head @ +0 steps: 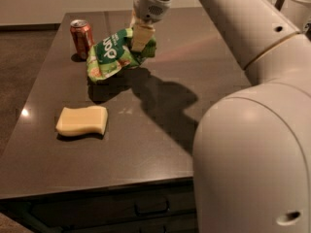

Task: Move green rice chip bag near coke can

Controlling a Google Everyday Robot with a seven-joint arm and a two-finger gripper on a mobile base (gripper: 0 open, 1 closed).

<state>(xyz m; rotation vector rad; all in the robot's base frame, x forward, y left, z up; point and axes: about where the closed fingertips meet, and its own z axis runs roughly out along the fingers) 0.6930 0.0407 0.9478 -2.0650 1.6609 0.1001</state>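
The green rice chip bag (112,55) is crumpled light-green foil with a dark green patch and white letters. It hangs tilted just above the dark table (160,144), casting a shadow below. My gripper (142,37) is shut on the bag's right end, its pale fingers (140,33) pinching the foil. The coke can (81,36) stands upright at the table's far left, just left of the bag with a small gap between them.
A pale yellow sponge (82,121) lies on the table's front left. My large white arm (252,106) fills the right side. A white container (297,4) shows at the top right corner. The table's front edge has drawers below.
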